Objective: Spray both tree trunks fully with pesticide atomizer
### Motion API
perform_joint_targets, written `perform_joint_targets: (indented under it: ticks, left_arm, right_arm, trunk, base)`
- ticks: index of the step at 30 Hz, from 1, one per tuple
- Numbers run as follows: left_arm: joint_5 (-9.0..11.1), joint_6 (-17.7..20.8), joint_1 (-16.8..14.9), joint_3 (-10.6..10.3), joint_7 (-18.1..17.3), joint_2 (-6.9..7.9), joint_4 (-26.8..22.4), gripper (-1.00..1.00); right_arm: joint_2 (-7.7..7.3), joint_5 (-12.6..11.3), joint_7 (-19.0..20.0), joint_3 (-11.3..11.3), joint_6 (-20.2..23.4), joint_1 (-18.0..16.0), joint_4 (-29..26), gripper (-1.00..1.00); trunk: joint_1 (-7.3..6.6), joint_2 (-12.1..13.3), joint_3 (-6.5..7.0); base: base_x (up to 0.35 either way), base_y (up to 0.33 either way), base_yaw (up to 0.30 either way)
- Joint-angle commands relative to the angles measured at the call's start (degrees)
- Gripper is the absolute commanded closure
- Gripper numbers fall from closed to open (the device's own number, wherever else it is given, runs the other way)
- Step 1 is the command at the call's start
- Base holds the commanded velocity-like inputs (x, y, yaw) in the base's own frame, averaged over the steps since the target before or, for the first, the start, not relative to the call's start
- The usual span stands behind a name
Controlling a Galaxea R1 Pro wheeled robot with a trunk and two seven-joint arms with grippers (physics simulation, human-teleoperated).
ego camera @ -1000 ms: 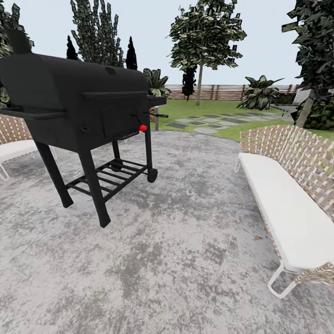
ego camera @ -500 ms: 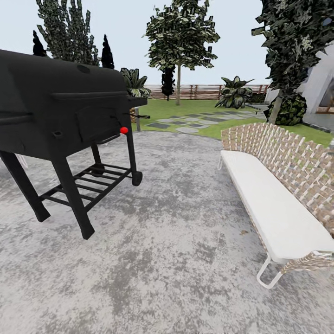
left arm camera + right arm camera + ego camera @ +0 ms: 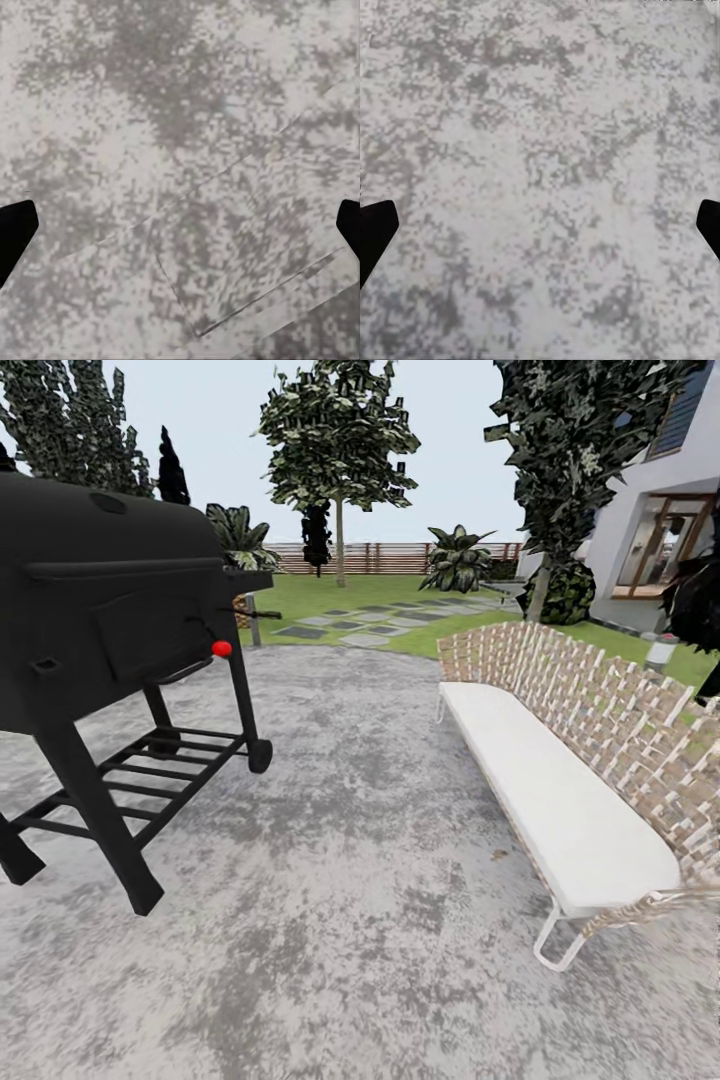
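Facing distant trees (image 3: 338,440), beyond grill (image 3: 110,610).

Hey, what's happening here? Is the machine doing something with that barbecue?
Nothing is being handled right now. The robot stands on a mottled grey patio between a black barbecue smoker and a woven bench with a white cushion. Both wrist cameras look down at bare paving: the left claw and the right claw are open and empty. Beyond lie a lawn with stepping stones, a tree and a fence.
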Motion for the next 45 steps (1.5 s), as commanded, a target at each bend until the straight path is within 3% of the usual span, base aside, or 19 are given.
perform_joint_targets:
  ticks: [1, 17, 45]
  left_arm:
    - [0.0, -0.2, 0.0, 0.0, 0.1, 0.04, 0.0, -1.00]
    - [-0.2, -0.2, 0.0, 0.0, 0.1, 0.06, 0.0, -1.00]
    - [-0.2, -0.2, 0.0, 0.0, 0.2, 0.06, 0.0, -1.00]
  right_arm:
    - [-0.01, 0.0, 0.0, 0.0, -0.2, 0.0, 0.0, -1.00]
    - [-0.01, 0.2, -0.3, 0.1, -0.2, 0.0, 0.1, -1.00]
    - [-0.01, 0.0, -0.4, 0.1, -0.2, 0.0, 0.1, -1.00]
  trunk:
    - [0.02, 0.0, -0.05]
    - [0.02, 0.0, -0.05]
    - [0.02, 0.0, 0.24]
  base:
    - [0.276, 0.232, -0.267]
    - [0.301, 0.164, -0.079]
    - [0.337, 0.005, -0.043]
